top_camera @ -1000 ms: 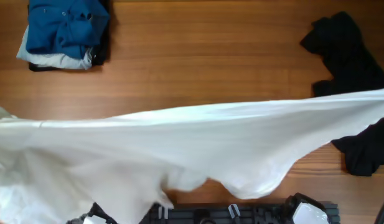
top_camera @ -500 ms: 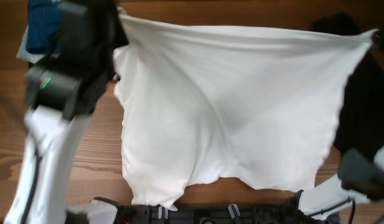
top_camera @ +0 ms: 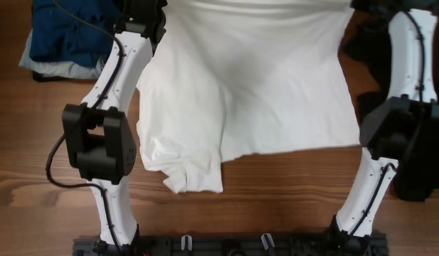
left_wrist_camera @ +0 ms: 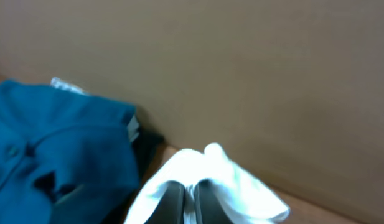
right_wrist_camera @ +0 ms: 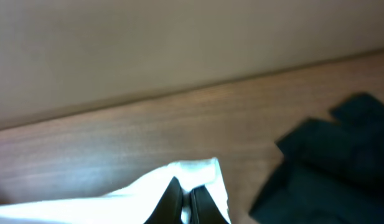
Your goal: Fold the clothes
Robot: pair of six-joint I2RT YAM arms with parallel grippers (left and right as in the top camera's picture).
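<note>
A white garment (top_camera: 247,78) lies partly on the wooden table, its far edge held up in the air, with no print showing. My left gripper (left_wrist_camera: 190,202) is shut on its far left corner (left_wrist_camera: 210,168). My right gripper (right_wrist_camera: 187,205) is shut on its far right corner (right_wrist_camera: 195,171). In the overhead view both grippers sit at the top edge, the left arm (top_camera: 130,50) on the left and the right arm (top_camera: 404,50) on the right. A black garment (top_camera: 422,167) lies crumpled at the right, partly behind the right arm, and shows in the right wrist view (right_wrist_camera: 328,162).
A folded pile topped by a blue shirt (top_camera: 66,32) sits at the far left, and shows in the left wrist view (left_wrist_camera: 55,149). A plain wall stands behind the table's far edge. The arm bases stand at the near edge.
Both arms have swung the white garment from hanging near the front to lying with its near part on the table, its far edge still held up in the air. Both grippers still hold its corners.
</note>
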